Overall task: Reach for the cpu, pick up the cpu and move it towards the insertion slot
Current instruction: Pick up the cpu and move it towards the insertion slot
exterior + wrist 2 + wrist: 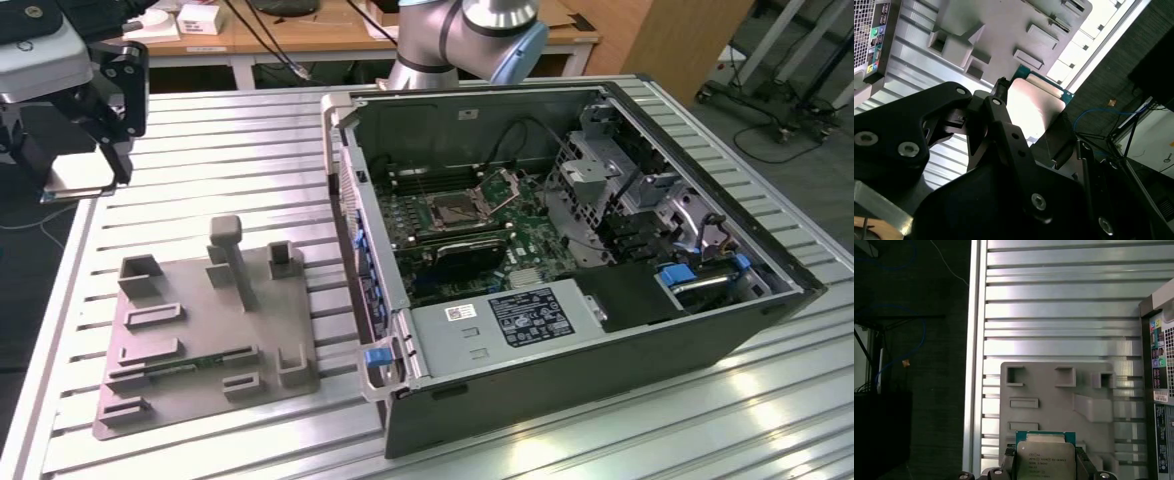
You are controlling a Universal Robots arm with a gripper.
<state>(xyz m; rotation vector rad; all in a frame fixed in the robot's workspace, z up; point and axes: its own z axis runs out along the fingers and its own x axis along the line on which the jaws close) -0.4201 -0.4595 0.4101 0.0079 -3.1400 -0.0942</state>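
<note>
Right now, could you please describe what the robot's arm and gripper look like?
The arm is made of rounded silver-grey segments with a light-blue joint cap. The gripper is matt black, built from flat, angular linked bars that narrow to slim fingers, pinned together with round silver screw heads.

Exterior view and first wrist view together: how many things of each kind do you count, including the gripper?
cpu: 1
gripper: 1, shut on the cpu
tray: 1
computer case: 1
slot: 1
Total: 5
</note>
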